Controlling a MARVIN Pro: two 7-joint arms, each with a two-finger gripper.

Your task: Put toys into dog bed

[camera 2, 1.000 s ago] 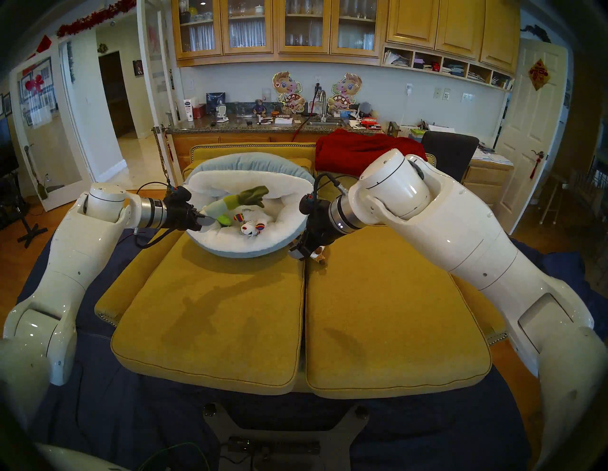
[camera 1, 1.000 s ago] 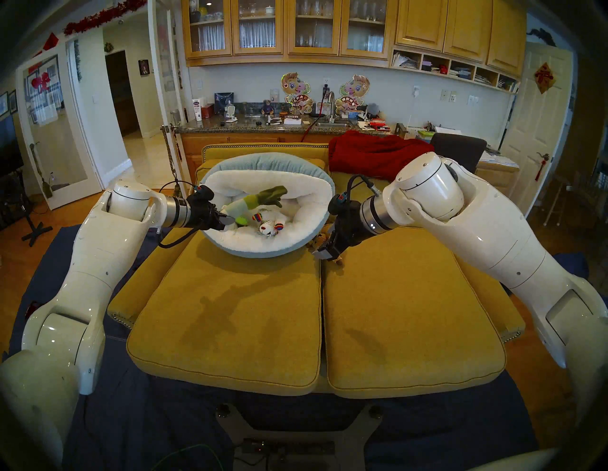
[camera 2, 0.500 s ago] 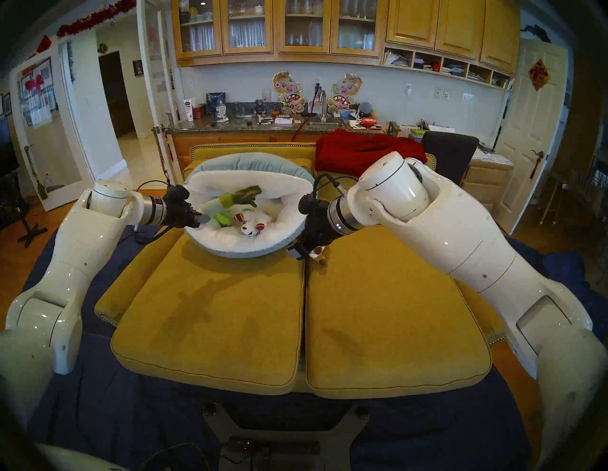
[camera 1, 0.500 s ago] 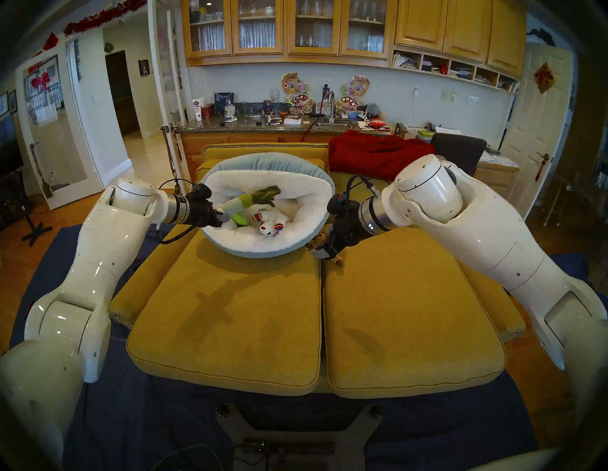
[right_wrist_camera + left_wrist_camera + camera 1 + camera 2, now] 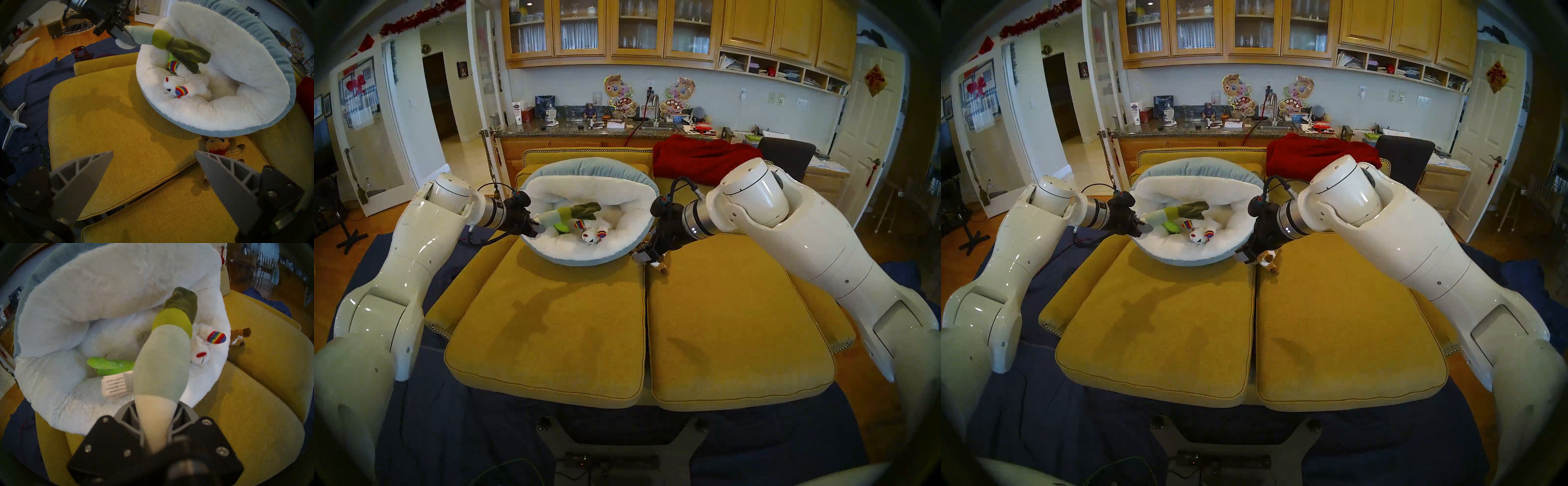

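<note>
Head camera: your left gripper (image 5: 540, 228) has its jaws clamped on the white end of the long tube toy (image 5: 572, 214), which sticks out level over the dog bed (image 5: 639, 193) without drooping, so count it light and firmly stuffed. Your right gripper (image 5: 644, 258) hangs beside the bed's near rim, over the seam of the yellow cushions (image 5: 551, 325); from here you cannot tell how wide it stands.

Left wrist: the fingers (image 5: 141, 434) pinch the tube's cream tip, and the fabric dents under them, soft plush that gives. The green cactus (image 5: 110, 365) and the white animal with rainbow paws (image 5: 202, 351) already lie on the fleece below; the brown knitted animal (image 5: 237, 336) sits outside, past the rim.

Right wrist: your jaws stand wide apart, holding nothing. The knitted animal (image 5: 219, 147) lies on the cushion, tucked against the bed's blue underside, one finger (image 5: 226, 183) just before it. Judge it light, floppy and grippy, not fragile; take it across the torso, since a limb would likely let it dangle and snag the rim
</note>
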